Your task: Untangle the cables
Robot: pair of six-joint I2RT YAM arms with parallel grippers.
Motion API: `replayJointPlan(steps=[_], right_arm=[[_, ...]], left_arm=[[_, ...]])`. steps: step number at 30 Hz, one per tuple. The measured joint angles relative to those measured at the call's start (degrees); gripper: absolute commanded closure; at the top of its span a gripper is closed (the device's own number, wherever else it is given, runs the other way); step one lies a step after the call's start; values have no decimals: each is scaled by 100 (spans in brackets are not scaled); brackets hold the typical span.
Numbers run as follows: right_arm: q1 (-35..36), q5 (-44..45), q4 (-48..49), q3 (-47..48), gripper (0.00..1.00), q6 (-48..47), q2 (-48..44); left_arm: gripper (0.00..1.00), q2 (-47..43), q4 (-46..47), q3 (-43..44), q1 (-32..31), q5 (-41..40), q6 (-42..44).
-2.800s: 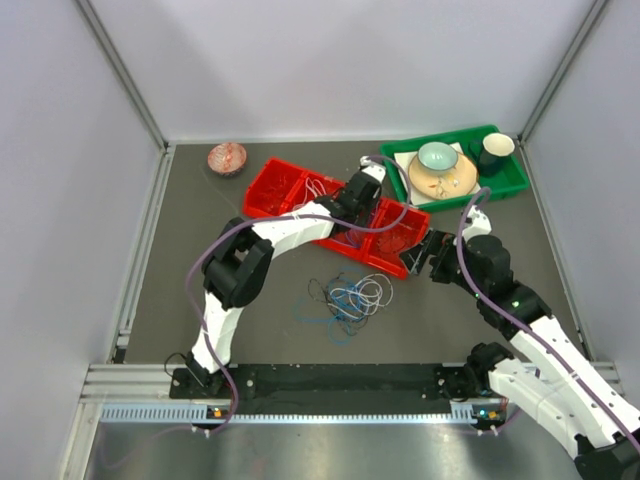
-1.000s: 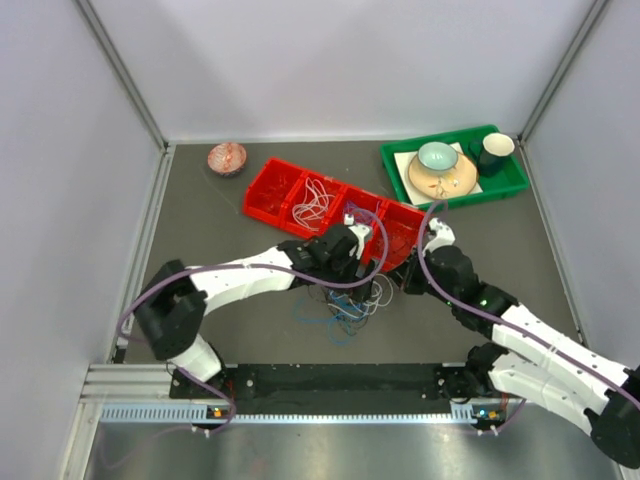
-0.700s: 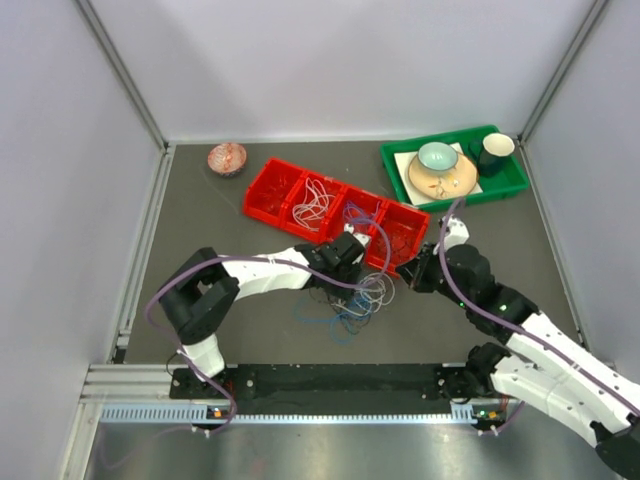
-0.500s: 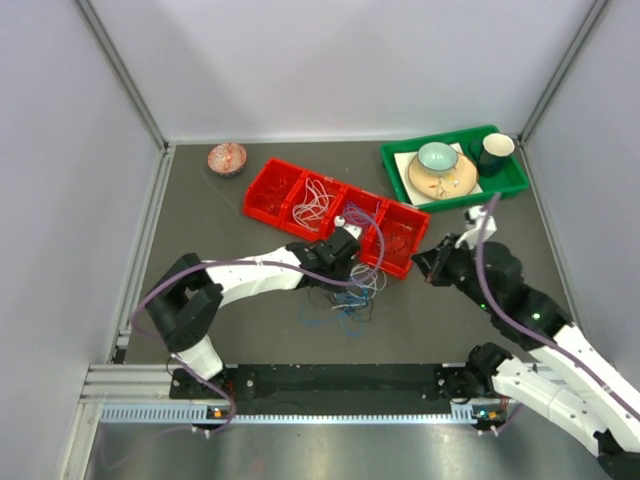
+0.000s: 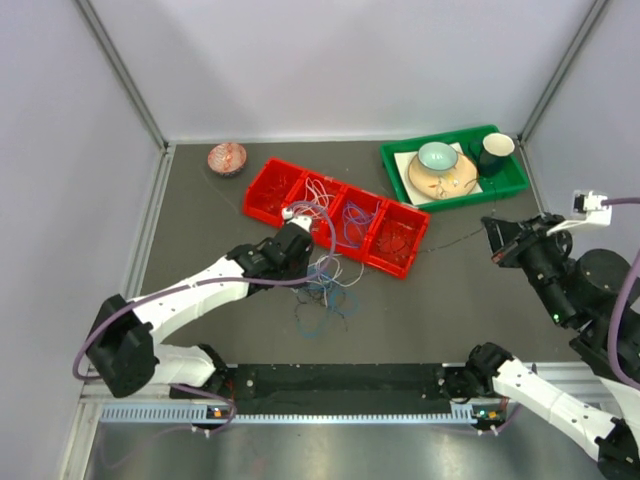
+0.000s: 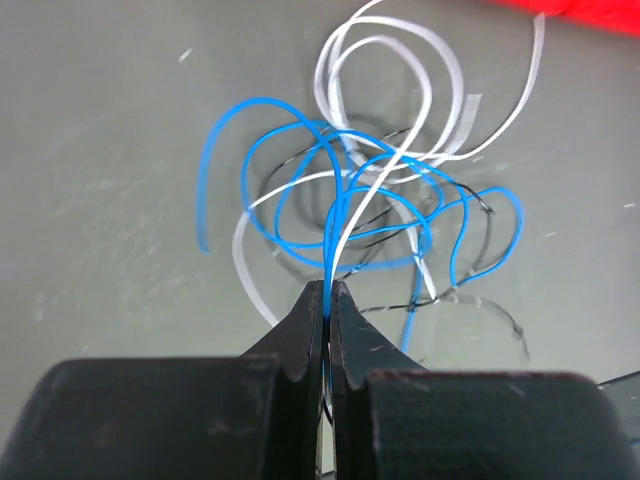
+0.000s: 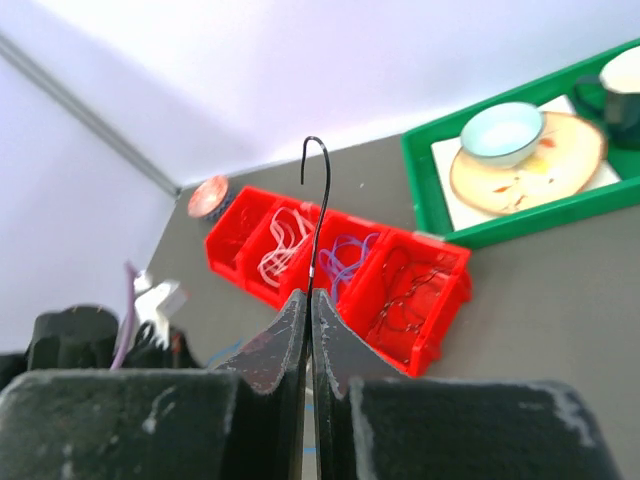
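Observation:
The cables (image 5: 325,285) lie as a loose tangle of blue, white and black wires on the grey table in front of the red tray (image 5: 262,200). My left gripper (image 5: 308,240) is shut on a blue and a white cable (image 6: 335,215) and holds them up, the remaining loops (image 6: 400,190) hanging below it. Far to the right, my right gripper (image 5: 493,238) is shut on a thin black cable (image 7: 318,200) that ends in a hook. That black cable (image 5: 450,240) stretches back toward the tray's right end.
The red tray (image 7: 440,310) has compartments holding white, purple and black wires. A green tray (image 5: 513,180) with a plate, bowl and dark cup stands at the back right. A small reddish bowl (image 5: 227,158) sits at the back left. Walls enclose the table.
My left gripper has shut on cables in the tangle and lifted them up and to the left. My right arm has drawn away to the right, pulling the black cable out.

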Motion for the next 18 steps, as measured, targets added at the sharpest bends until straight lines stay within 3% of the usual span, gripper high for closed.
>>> replayJointPlan(steps=[9,16,18], right_arm=[[0,675,-186,199,100,-262,-120],[0,1016,-258,70,100,-245,-282],[0,1040,-262,-4,100,-229,-282]], left_arm=[[100,-553,-352,-468,787,-55,-205],[55,-586,-535,-682,883,-111,-413],[47,-586,-597,-713,885,-109,-439]])
